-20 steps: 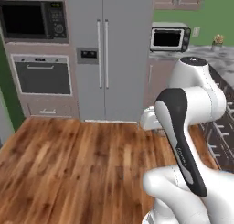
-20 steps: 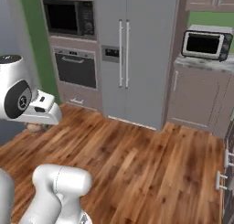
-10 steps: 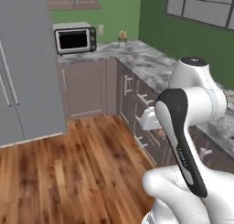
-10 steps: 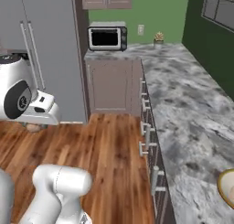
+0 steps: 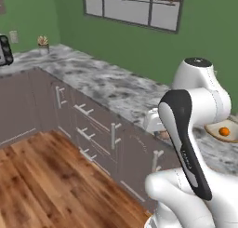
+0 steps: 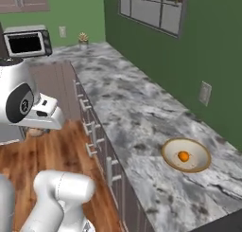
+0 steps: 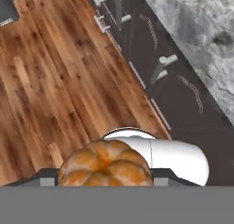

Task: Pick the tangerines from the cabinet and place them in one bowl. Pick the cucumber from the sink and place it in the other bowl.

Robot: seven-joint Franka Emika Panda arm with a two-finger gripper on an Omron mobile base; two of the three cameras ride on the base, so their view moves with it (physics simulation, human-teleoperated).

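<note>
The gripper (image 7: 106,179) holds a tan-brown tangerine (image 7: 106,166) over the wood floor (image 7: 50,77), near the drawers (image 7: 155,77). The orange tangerine (image 6: 184,156) sits in the bowl (image 6: 198,150) on the far counter (image 6: 127,108).

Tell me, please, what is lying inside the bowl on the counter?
One bright orange tangerine lies inside the bowl. In the left base view the arm covers part of the bowl.

Two tangerines are showing: a bright orange tangerine (image 6: 183,156) is lying in one bowl (image 6: 168,160), and a duller tan-brown tangerine (image 7: 106,168) is sitting at the end effector (image 7: 98,178). One table (image 6: 127,108) is carrying one microwave (image 6: 27,41) and one small plant (image 6: 83,37).
</note>
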